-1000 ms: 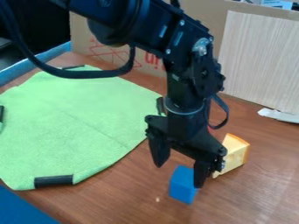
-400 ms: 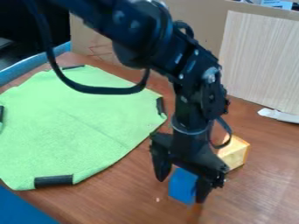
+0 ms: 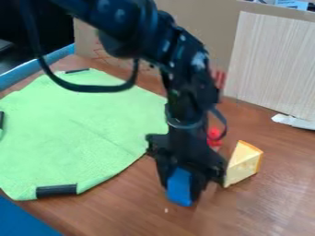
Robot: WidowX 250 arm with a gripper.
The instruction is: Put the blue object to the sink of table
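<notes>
Main worry was the grip. Black two-finger gripper (image 3: 180,185) was drawn in to about the width of the solid blue block (image 3: 179,193), one finger on its 9 o'clock side, the other on its 3 o'clock side; I judged it held. The block's lower end stuck out past the fingertips at 6 o'clock, so a weak or off-centre pinch could have let it pivot or slip once carried.

Second worry: clearance. Both were blurred, and whether the block's base touched the brown wooden table (image 3: 129,212) or sat just above it I could not tell. A low sideways start could have dragged the base along the wood and twisted the block. A swing toward 10 o'clock might have snagged the hem of the bright green cloth (image 3: 73,133) and rucked it.

Third: neighbours. Pale yellow cheese wedge with orange rind (image 3: 243,165) stood near, between 2 and 3 o'clock of the gripper; small red object (image 3: 214,134) lay behind, about 1 o'clock. A swing that way could have knocked either.

Block's place: between the fingers, beneath the gripper's body, long side running roughly 12 to 6.
</notes>
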